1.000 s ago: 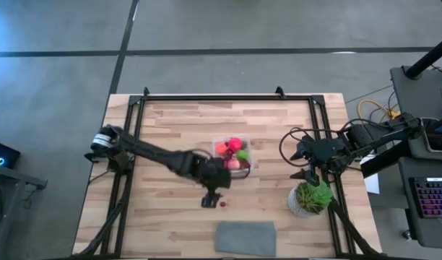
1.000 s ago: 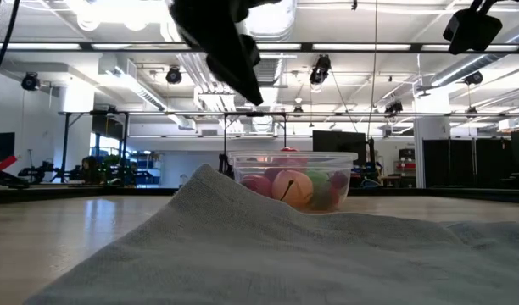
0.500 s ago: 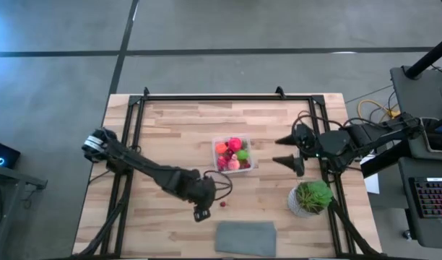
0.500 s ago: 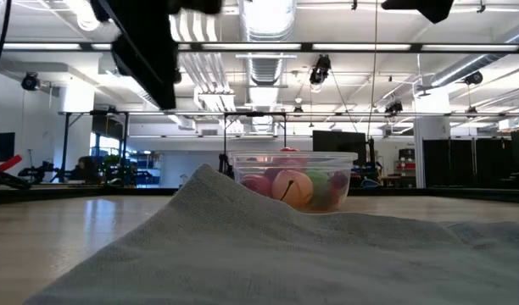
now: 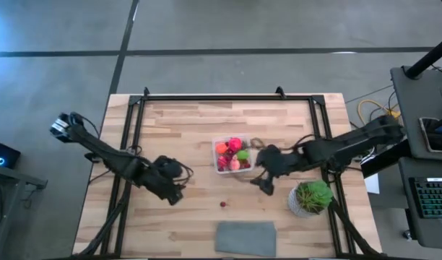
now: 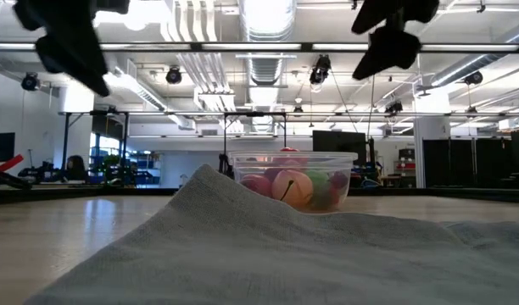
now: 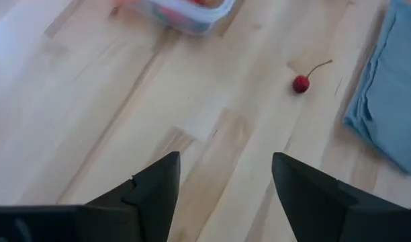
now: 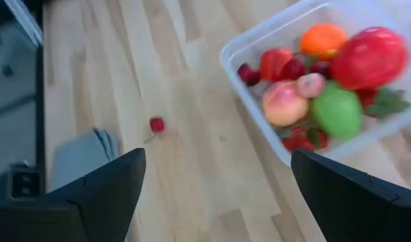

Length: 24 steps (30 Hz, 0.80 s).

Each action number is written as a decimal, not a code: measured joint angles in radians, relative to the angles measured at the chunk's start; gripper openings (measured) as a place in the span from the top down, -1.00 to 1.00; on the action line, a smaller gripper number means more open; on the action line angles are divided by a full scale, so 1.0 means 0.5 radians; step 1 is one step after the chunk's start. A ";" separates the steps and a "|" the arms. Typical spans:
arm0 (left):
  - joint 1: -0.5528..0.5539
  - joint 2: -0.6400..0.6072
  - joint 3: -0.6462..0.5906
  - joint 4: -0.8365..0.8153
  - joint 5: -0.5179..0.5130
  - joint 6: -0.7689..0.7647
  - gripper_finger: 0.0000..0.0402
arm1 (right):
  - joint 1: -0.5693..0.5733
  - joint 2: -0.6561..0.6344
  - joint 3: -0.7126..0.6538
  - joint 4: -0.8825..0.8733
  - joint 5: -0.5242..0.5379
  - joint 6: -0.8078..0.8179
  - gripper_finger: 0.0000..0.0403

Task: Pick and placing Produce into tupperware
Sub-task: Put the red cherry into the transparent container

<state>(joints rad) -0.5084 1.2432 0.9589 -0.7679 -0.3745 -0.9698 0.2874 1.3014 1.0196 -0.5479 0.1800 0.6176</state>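
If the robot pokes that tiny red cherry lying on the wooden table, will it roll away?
Probably. The tiny red cherry looks round and lies loose on the smooth wooden table, so a poke would likely send it rolling. Its thin curved stem may make it wobble. It looks very light.

Bare wood around cherry (image 5: 222, 204); cloth (image 5: 245, 237) near, tupperware (image 5: 234, 154) beyond.

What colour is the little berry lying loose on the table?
Dark red berry, clearest in the left wrist view.
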 joint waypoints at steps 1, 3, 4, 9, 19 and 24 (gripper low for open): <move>-0.008 -0.070 -0.063 0.003 0.000 -0.016 -0.10 | 0.000 0.075 0.037 -0.006 -0.024 -0.025 -0.81; -0.023 -0.197 -0.181 -0.003 -0.005 -0.040 -0.10 | 0.000 0.213 0.117 -0.041 -0.068 -0.052 -0.81; -0.027 -0.257 -0.231 0.004 -0.013 -0.039 -0.10 | 0.000 0.280 0.162 -0.055 -0.070 -0.065 -0.81; -0.033 -0.497 -0.436 0.048 -0.115 -0.032 -0.10 | 0.004 0.594 0.410 -0.060 -0.097 -0.110 -0.81; -0.033 -0.739 -0.686 0.103 -0.213 0.139 -0.10 | 0.011 1.038 0.819 -0.292 -0.360 -0.429 -0.60; -0.033 -0.782 -0.744 0.107 -0.205 0.188 -0.10 | 0.045 1.253 0.949 -0.306 -0.364 -0.476 -0.56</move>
<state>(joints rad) -0.5251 0.8523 0.5868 -0.7145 -0.4768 -0.8757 0.3099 1.9278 1.4943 -0.7008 -0.0022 0.3798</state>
